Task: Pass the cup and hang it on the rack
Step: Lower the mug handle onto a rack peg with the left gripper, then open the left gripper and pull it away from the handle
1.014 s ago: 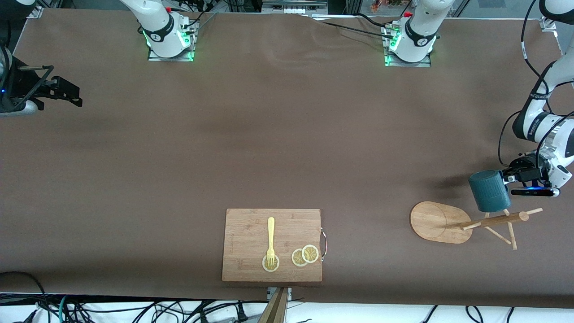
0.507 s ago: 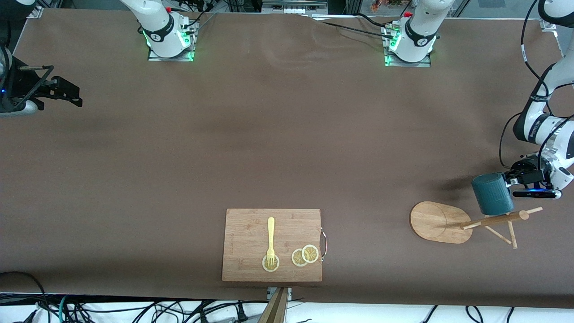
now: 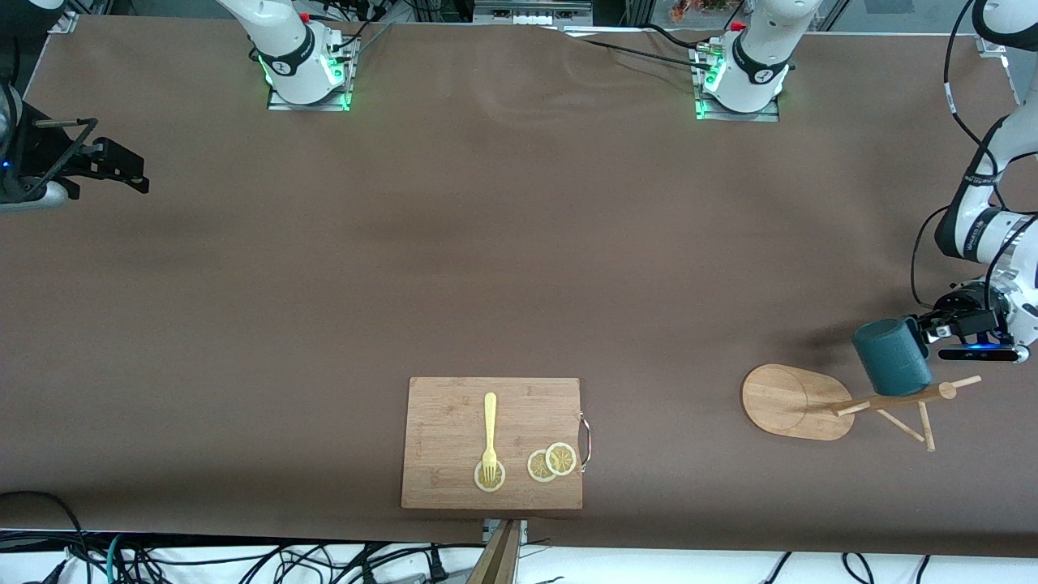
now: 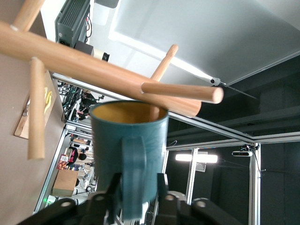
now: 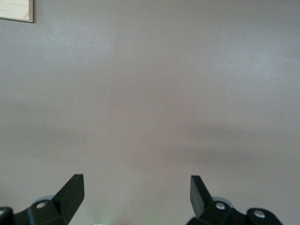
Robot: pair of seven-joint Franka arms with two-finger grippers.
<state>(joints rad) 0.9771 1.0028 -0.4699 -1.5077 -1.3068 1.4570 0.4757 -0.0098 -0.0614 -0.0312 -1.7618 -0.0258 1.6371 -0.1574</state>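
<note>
Two arms | step: hanging | cup (image 3: 890, 355) at the rack (image 3: 811, 397) near the left arm's end of the counter (image 3: 519, 268), a peg in its mouth | left pincer (image 3: 932, 328) at the handle (grip unclear) | right pincer (image 5: 136, 192) wide, empty, waiting | next: let go, back away straight.

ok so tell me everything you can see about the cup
The cup is a small dark teal mug, faintly ribbed outside, yellow-ochre inside, with one side handle. It hangs in the air, tilted, over the rack at the left arm's end of the table. The left claw has its fingers on either side of the handle. A rack peg crosses just past the cup's rim; whether they touch cannot be told.
</note>
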